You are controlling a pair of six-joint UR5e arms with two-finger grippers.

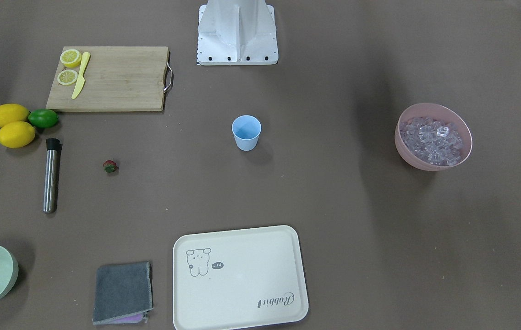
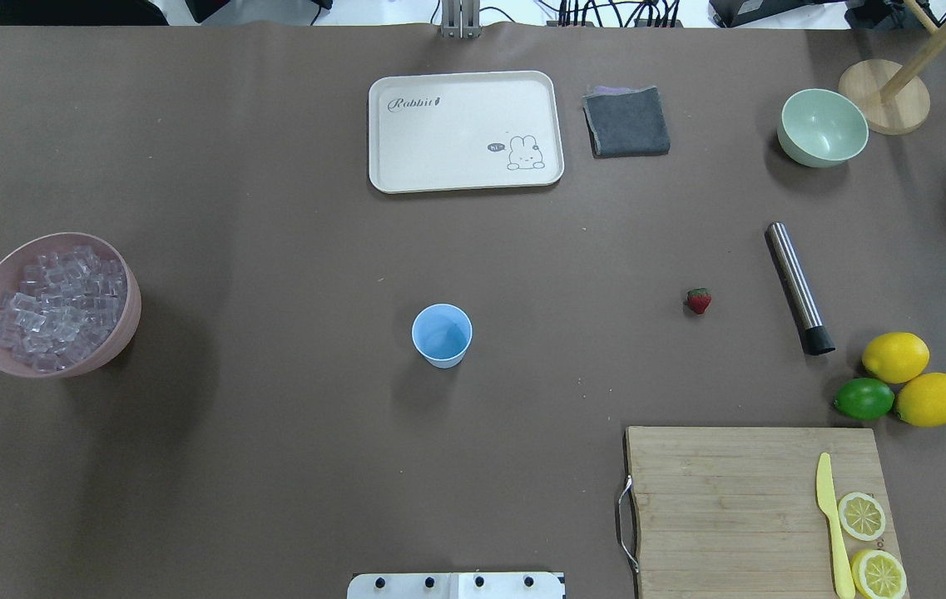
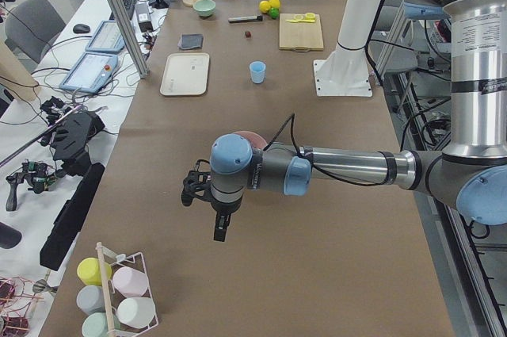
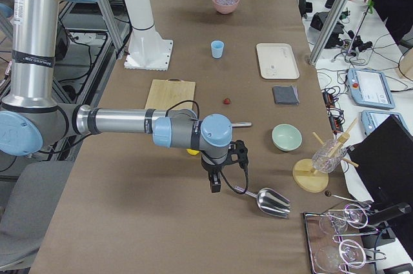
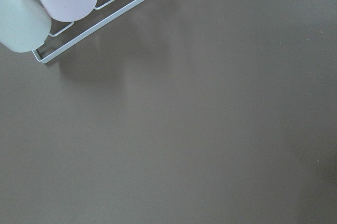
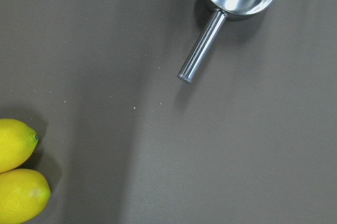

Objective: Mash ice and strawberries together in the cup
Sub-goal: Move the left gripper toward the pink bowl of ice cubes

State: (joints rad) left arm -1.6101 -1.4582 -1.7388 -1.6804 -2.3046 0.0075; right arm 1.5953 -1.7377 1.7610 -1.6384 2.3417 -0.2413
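cup (image 2: 442, 334) stands upright, strawberry (image 2: 698, 300) and ice (image 2: 56, 304) well apart from it. left gripper (image 3: 219, 230) and right gripper (image 4: 215, 184) hover; jaws too small to tell.

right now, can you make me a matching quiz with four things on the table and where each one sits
Things:
1. ice
2. strawberry
3. cup
4. yellow knife

Places:
A. on the cutting board, beside the lemon slices
B. standing upright and empty near the middle of the table
C. heaped in the pink bowl
D. lying on the bare tabletop between the cup and the steel rod

Pairs: 1-C, 2-D, 3-B, 4-A
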